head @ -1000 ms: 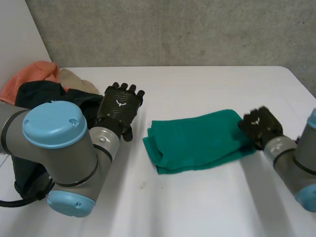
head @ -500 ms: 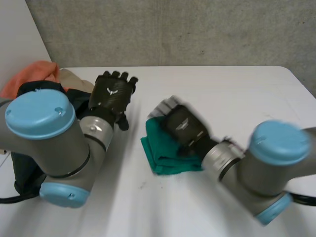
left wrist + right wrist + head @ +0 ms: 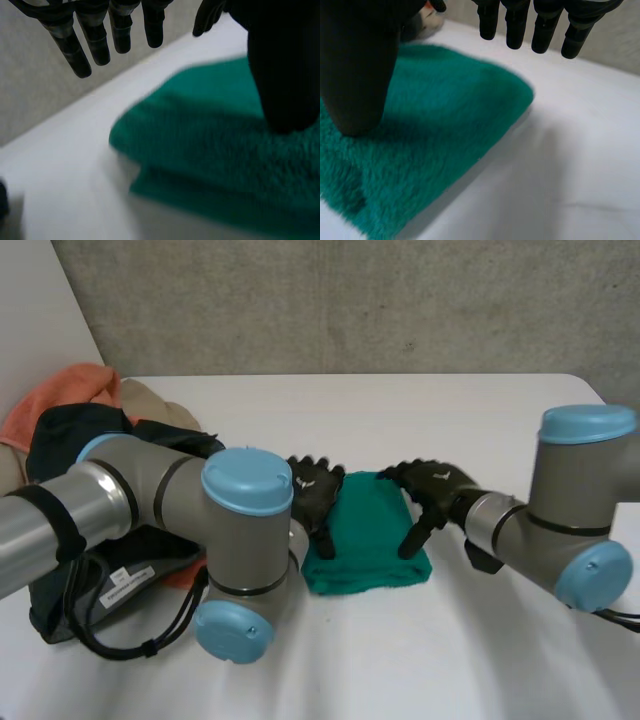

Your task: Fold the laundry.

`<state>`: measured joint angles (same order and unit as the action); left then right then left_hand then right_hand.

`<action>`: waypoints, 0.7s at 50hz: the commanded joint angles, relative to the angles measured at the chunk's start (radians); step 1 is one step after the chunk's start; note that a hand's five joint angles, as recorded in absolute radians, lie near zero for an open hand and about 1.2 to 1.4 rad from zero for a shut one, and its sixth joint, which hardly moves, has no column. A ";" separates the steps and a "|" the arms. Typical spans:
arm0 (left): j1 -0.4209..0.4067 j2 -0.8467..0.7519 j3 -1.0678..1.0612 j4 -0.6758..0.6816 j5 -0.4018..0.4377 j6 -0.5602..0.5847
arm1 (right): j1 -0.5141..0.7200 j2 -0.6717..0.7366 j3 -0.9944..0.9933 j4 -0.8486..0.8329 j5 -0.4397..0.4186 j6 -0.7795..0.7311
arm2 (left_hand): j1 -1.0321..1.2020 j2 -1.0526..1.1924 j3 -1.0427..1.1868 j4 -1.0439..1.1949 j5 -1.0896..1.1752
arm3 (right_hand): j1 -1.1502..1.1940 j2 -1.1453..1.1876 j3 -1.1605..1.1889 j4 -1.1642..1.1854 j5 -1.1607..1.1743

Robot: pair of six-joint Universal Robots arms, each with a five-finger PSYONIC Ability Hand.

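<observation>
A green towel (image 3: 366,532) lies folded into a small thick pad at the table's middle. My left hand (image 3: 314,492) rests at its left edge and my right hand (image 3: 432,488) at its right edge, both open. In the left wrist view the fingers (image 3: 95,40) hang straight above the table past the towel (image 3: 215,150), and the thumb (image 3: 280,75) comes down on the pile. The right wrist view is similar: straight fingers (image 3: 520,25) hover beyond the towel's (image 3: 435,125) far corner while the thumb (image 3: 355,65) sits on the cloth.
A laundry heap lies at the table's left: an orange cloth (image 3: 62,395), a beige piece (image 3: 150,400) and a dark garment (image 3: 95,435) partly under my left arm. A grey wall (image 3: 350,300) stands behind the white table (image 3: 450,660).
My right hand swept left with the towel's right end, folding it over, and has let go. My left arm swung in, bringing its hand to the towel's left edge.
</observation>
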<state>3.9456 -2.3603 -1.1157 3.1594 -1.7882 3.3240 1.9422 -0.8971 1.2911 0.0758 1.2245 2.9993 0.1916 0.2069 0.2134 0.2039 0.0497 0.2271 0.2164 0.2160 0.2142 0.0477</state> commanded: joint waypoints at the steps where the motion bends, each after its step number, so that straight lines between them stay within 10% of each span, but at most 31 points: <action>1: 0.009 -0.002 -0.055 -0.022 -0.017 0.060 | 0.035 0.061 -0.018 0.013 0.021 -0.131 | -0.002 -0.017 -0.023 -0.014 -0.034 | -0.053 -0.042 -0.042 -0.040 -0.048; 9: 0.040 0.027 -0.058 -0.039 0.006 0.109 | 0.047 -0.009 0.007 0.010 0.165 -0.250 | -0.007 -0.023 -0.029 -0.020 -0.040 | -0.053 -0.042 -0.042 -0.040 -0.048; 20: 0.095 0.234 -0.059 -0.039 0.334 0.111 | 0.015 -0.232 0.261 -0.185 0.221 -0.136 | -0.005 -0.020 -0.026 -0.017 -0.037 | -0.053 -0.042 -0.042 -0.040 -0.048; 27: 0.142 0.289 -0.056 -0.085 0.694 0.091 | -0.052 -0.240 0.392 -0.191 0.185 0.032 | 0.013 -0.002 -0.009 0.001 -0.020 | -0.053 -0.042 -0.042 -0.040 -0.048; 35: 0.159 0.306 -0.058 -0.108 0.788 0.037 | -0.054 -0.189 0.430 -0.274 -0.019 0.165 | 0.022 0.007 0.000 0.010 -0.011 | -0.053 -0.042 -0.042 -0.040 -0.048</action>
<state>4.0978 -2.0577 -1.1711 3.0625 -1.0409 3.3942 1.8866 -1.1270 1.7078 -0.1389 1.3355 3.0790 0.1916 0.2069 0.2134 0.2039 0.0487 0.2271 0.2163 0.2160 0.2142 0.0471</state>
